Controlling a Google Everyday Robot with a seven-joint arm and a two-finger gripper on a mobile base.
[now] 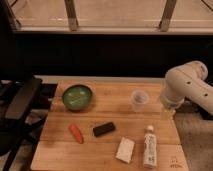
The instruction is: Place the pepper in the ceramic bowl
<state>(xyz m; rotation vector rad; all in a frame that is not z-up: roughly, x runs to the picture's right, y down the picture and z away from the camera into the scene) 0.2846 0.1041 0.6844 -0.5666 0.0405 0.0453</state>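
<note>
The pepper (76, 133) is small, orange-red and tapered, and lies on the wooden table (115, 117) at the front left. The ceramic bowl (77, 97) is round, glossy green and empty, and stands at the table's back left, just behind the pepper. My white arm reaches in from the right. Its gripper (168, 111) hangs by the table's right edge, far from both the pepper and the bowl. Nothing shows in it.
A black rectangular block (104, 129) lies right of the pepper. A clear plastic cup (139, 100) stands at the back right, near the arm. A white block (125, 150) and a white tube (149, 146) lie at the front. A black chair (20, 102) stands left of the table.
</note>
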